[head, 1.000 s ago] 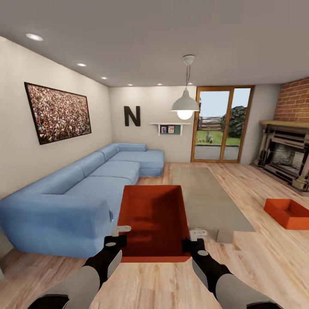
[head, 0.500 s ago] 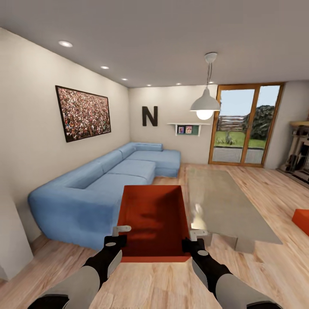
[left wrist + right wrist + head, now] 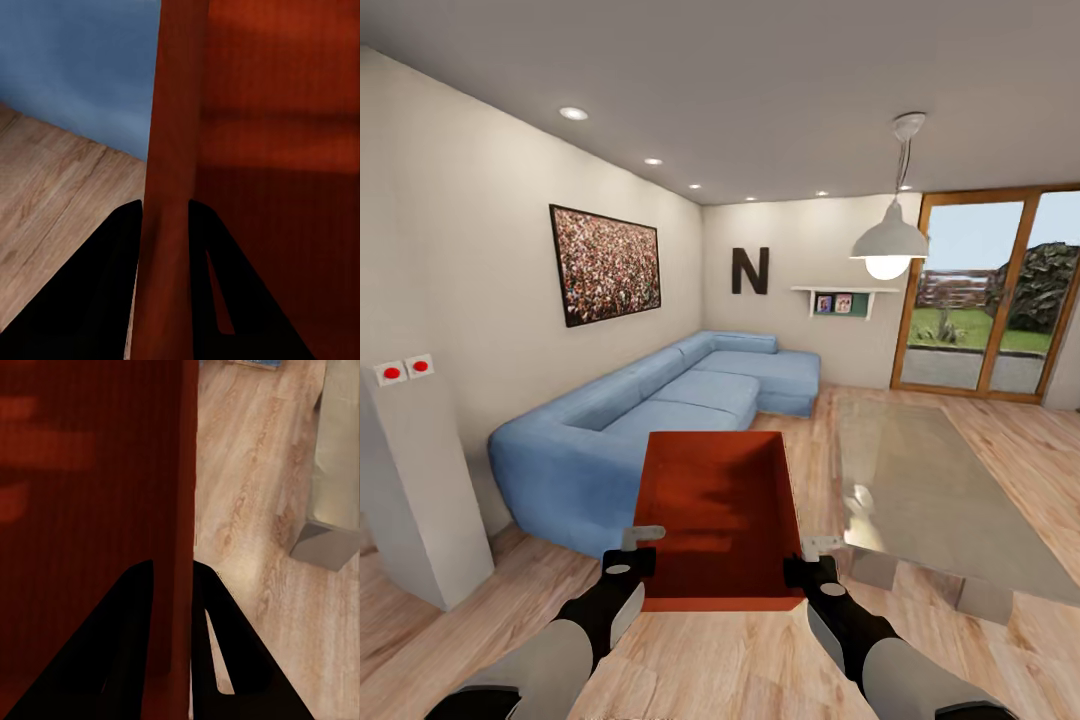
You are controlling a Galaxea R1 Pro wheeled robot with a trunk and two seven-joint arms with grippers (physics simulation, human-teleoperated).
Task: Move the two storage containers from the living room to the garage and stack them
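Storage container (image 3: 718,520), orange-red, lidless, was held up in front of the trunk, above the wood-plank floor (image 3: 690,660), open side up, long axis running away from the robot. Left gripper (image 3: 632,548) was clamped on the container's left wall near the near corner; the left wrist view showed that wall (image 3: 171,187) pinched between the two dark fingers (image 3: 112,300), one inside the bin, one outside. Right gripper (image 3: 810,555) held the right wall likewise; the right wrist view showed the wall (image 3: 176,510) caught between its fingers (image 3: 232,652). Both jaws narrow, closed to the thickness of the wall.

Setting was the living room. Blue sofa (image 3: 660,410) lay beyond and left of the container; glass table (image 3: 920,490) lay to its right, near the right wall of the bin. Wood-framed glass doors (image 3: 990,290) at far right, pendant lamp (image 3: 888,245) hanging before them. Framed picture (image 3: 605,265) and letter N (image 3: 750,270) on the walls. White pillar (image 3: 420,480) with two red buttons stood at left.
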